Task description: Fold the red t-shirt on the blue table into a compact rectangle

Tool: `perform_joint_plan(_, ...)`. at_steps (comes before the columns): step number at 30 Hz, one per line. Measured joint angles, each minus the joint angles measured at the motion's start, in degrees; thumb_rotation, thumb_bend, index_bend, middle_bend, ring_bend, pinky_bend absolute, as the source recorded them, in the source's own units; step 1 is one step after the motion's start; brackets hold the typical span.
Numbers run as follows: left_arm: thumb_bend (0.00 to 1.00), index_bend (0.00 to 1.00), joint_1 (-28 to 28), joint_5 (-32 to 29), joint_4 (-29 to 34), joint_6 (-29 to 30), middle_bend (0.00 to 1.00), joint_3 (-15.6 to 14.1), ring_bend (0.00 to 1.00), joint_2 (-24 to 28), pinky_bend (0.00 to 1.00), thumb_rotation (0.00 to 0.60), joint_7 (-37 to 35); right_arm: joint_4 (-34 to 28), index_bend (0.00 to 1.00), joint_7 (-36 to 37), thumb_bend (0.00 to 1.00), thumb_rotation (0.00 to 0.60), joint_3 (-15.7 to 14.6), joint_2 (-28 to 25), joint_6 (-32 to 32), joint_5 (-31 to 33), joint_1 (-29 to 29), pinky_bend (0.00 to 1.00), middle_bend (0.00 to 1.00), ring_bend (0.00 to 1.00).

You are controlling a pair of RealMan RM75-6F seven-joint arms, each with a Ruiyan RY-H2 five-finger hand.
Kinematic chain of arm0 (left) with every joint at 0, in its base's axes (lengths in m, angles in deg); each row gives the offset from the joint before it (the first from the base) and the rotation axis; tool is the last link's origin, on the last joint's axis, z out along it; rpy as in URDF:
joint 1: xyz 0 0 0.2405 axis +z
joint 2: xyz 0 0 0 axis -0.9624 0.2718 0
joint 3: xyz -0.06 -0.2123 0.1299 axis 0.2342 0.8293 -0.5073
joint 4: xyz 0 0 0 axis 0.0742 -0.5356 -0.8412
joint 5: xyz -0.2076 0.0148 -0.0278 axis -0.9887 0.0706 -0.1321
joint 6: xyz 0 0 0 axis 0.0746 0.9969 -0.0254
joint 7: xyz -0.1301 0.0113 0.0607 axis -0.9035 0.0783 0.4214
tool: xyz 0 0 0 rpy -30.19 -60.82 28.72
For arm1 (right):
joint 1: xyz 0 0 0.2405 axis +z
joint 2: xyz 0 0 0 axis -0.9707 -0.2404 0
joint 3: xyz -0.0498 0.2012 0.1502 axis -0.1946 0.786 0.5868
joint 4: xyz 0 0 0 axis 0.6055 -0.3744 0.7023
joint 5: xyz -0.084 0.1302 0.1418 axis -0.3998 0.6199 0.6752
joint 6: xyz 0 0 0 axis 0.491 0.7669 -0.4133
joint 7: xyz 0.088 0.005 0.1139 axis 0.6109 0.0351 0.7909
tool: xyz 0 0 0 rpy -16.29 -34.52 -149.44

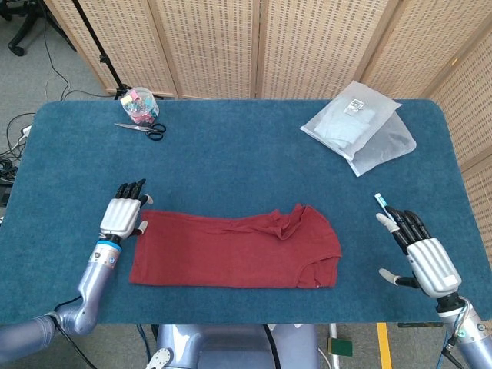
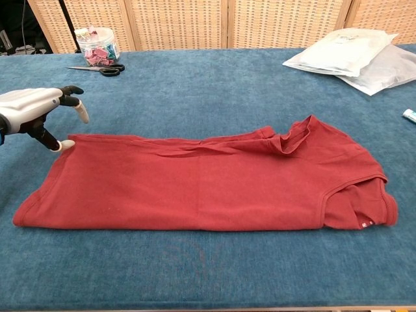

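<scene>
The red t-shirt (image 1: 234,250) (image 2: 201,185) lies folded into a long band across the near part of the blue table (image 1: 246,165), collar and sleeve bunched at its right end. My left hand (image 1: 123,215) (image 2: 36,110) hovers at the shirt's far-left corner, fingers apart, its thumb tip at the cloth's edge and holding nothing. My right hand (image 1: 421,257) is open, well to the right of the shirt near the table's front right edge, apart from the cloth. The chest view does not show the right hand.
Two clear plastic bags (image 1: 359,127) (image 2: 354,55) lie at the back right. A jar of clips (image 1: 140,105) (image 2: 96,45) and scissors (image 1: 142,128) (image 2: 97,67) sit at the back left. A small tube-like item (image 1: 379,200) (image 2: 409,115) lies by the right hand.
</scene>
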Motion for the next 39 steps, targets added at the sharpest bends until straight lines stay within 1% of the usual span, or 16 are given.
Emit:
perform_joint_plan(12,0.34,0.41,-1.41,-2.72,-2.86,-1.64,0.0,0.08,0.0,-2.1,0.0,0.6,1.96,0.12,0.0,0.29,0.05,0.6,0.49,-0.06,0.14,-0.38,-0.42,0.0,0.0,0.0)
perform_joint_plan(14,0.34,0.43,-1.55,-2.84,-3.38,-1.65,0.0,-0.08,0.0,-2.45,0.0,0.6,2.36,0.15,0.0,0.28,0.05,0.6,0.58,-0.05,0.2,-0.41,-0.48,0.0,0.0,0.0)
perform_joint_plan(19,0.34,0.56,-1.52,-2.72,-4.01,-1.36,0.0,-0.49,0.0,-2.92,0.0,0.6,2.29,0.16,0.0,0.36,0.05,0.6,0.68,-0.05,0.38,-0.55,-0.56,0.0,0.0,0.0)
perform_joint_plan(24,0.35,0.62,-1.35,-1.9,-4.25,-1.08,0.0,-0.69,0.0,-3.06,0.0,0.6,1.18,0.13,0.0,0.37,0.05,0.6,0.79,-0.04,0.49,-0.67,-0.65,0.0,0.0,0.0)
perform_joint_plan(27,0.35,0.64,-1.23,-0.92,-4.74,-0.74,0.0,-0.84,0.0,-3.25,0.0,0.6,0.17,0.12,0.0,0.37,0.05,0.6,0.87,-0.03,0.56,-0.68,-0.7,0.0,0.0,0.0)
perform_joint_plan(29,0.37,0.65,-1.21,-0.64,-5.15,-0.56,0.0,-0.88,0.0,-3.46,0.0,0.6,-0.1,0.13,0.0,0.41,0.05,0.6,0.88,-0.04,0.69,-0.73,-0.71,0.0,0.0,0.0)
perform_joint_plan(36,0.56,0.71,-1.5,-0.45,-5.83,-0.45,0.0,-0.47,0.0,-3.46,0.0,0.6,-0.12,0.23,0.0,0.53,0.05,0.6,1.0,-0.07,0.76,-0.86,-0.8,0.0,0.0,0.0)
perform_joint_plan(39,0.6,0.73,-1.68,-0.53,-6.21,-0.46,0.0,-0.25,0.0,-2.93,0.0,0.6,0.34,0.26,0.0,0.55,0.05,0.6,1.04,-0.07,0.75,-0.92,-0.86,0.0,0.0,0.0)
